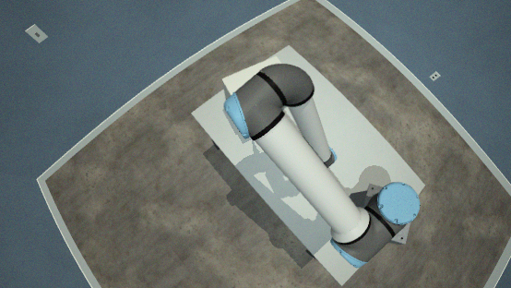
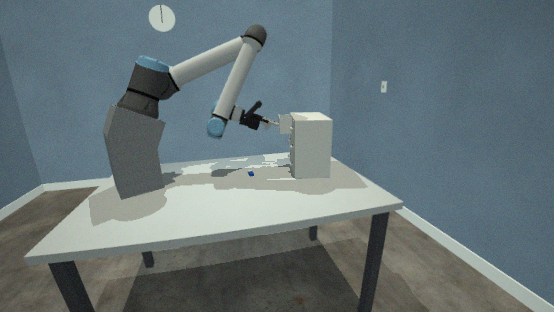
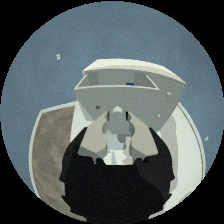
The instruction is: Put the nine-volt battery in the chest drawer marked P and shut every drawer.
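Although a small, dark-blue object (image 2: 251,173) lies inward of the counter's (image 1: 364,134) (image 2: 210,217) (image 3: 187,145) far edge, its identity as the battery cannot be confirmed. Only the wrist view shows blue inside the open, box-shaped drawer (image 2: 285,124) (image 3: 117,95) of the matte, pale chest (image 1: 246,74) (image 2: 313,145) (image 3: 125,63). The gripper's (image 2: 272,122) (image 3: 118,118) fingers are nearly together at the drawer front; grasp cannot be determined.

Matt, smooth white chest (image 1: 249,74) (image 2: 312,145) (image 3: 172,95).

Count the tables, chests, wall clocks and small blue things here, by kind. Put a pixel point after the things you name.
Table (image 1: 360,138) (image 2: 215,215) (image 3: 186,150): 1
Chest (image 1: 246,74) (image 2: 312,147) (image 3: 117,63): 1
Wall clock (image 2: 162,20): 1
Small blue things: 2 (one on the table (image 2: 251,173), one in the open drawer (image 3: 130,84))
Total: 5
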Action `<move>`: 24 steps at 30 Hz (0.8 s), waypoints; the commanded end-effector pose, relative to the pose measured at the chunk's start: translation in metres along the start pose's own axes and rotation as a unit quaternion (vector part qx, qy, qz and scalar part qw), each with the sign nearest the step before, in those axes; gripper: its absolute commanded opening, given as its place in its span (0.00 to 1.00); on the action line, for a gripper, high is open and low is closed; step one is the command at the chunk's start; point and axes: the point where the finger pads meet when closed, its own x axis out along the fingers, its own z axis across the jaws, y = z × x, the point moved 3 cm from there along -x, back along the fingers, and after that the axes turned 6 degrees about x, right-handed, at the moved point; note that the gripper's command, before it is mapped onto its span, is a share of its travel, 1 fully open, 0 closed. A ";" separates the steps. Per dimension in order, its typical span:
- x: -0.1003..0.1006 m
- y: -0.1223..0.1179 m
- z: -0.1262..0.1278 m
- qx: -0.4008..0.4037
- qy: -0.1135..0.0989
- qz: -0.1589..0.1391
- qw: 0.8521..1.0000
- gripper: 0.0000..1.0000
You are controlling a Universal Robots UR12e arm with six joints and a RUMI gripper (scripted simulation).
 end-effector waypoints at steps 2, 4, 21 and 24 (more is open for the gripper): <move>0.000 0.000 0.000 0.000 0.000 0.000 1.000 0.20; 0.000 0.000 0.000 0.000 0.000 0.000 1.000 0.20; 0.000 0.000 0.000 0.000 0.000 0.000 1.000 0.07; 0.000 0.000 0.000 0.000 0.000 0.000 1.000 0.07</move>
